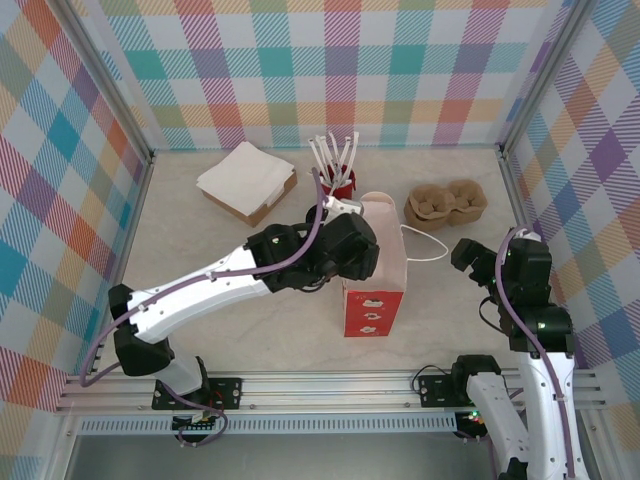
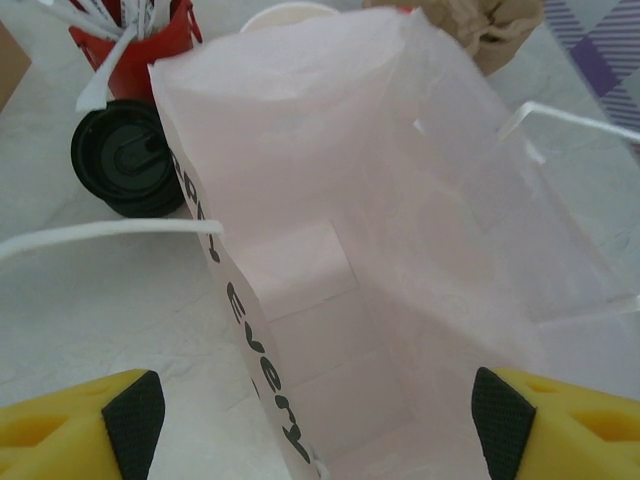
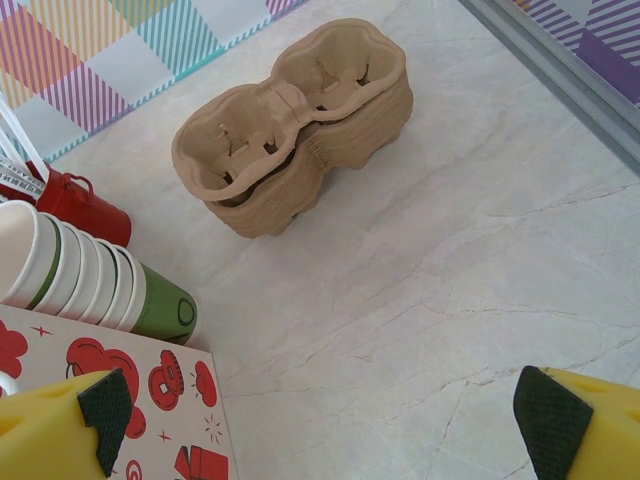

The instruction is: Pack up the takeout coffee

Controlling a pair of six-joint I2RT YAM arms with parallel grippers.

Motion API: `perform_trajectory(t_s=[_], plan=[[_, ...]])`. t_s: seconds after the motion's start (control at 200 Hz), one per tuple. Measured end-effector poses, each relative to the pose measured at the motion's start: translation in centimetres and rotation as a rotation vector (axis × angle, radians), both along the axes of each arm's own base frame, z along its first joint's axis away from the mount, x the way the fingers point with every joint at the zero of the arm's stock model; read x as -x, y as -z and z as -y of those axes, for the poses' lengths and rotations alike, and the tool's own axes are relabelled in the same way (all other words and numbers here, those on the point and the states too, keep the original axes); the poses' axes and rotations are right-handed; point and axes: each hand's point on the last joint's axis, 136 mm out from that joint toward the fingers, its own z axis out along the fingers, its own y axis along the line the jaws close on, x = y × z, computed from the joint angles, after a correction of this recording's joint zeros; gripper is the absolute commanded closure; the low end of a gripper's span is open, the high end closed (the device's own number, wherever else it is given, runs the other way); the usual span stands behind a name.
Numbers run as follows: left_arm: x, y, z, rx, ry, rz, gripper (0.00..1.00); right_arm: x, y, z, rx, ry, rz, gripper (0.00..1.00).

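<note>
While the left end effector point(image 2: 315, 410) hangs open above the paper bag point(image 2: 400, 180), the right end effector point(image 3: 325, 410) gapes empty, nested green cups point(image 3: 110, 290) lying ahead-left of it.

I counted one red-and-white paper bag point(image 1: 375, 300), one red cup point(image 1: 341, 186) of white sticks point(image 1: 328, 155), one black lid point(image 2: 128, 158), one pile of napkins point(image 1: 245, 175), one stack of pulp carriers point(image 1: 446, 207), and one nested stack of green cups point(image 3: 165, 303), couldn't tell how many.
</note>
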Motion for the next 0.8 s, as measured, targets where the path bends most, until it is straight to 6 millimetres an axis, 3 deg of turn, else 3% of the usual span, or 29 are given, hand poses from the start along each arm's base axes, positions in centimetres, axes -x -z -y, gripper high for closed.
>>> perform_trajectory(t_s=[0.215, 0.5, 0.8], plan=[[0.1, 3.5, 0.1, -0.057, -0.019, -0.051, 0.33, 0.0, 0.3, 0.0, -0.001, 0.000, -0.007, 0.00], [-0.1, 3.8, 0.3, -0.064, -0.032, -0.044, 0.69, 0.0, 0.3, 0.0, -0.003, 0.002, -0.007, 0.00], [-0.5, 3.7, 0.0, -0.078, -0.044, -0.020, 1.00, 0.0, 0.3, 0.0, -0.003, 0.002, -0.007, 0.00]])
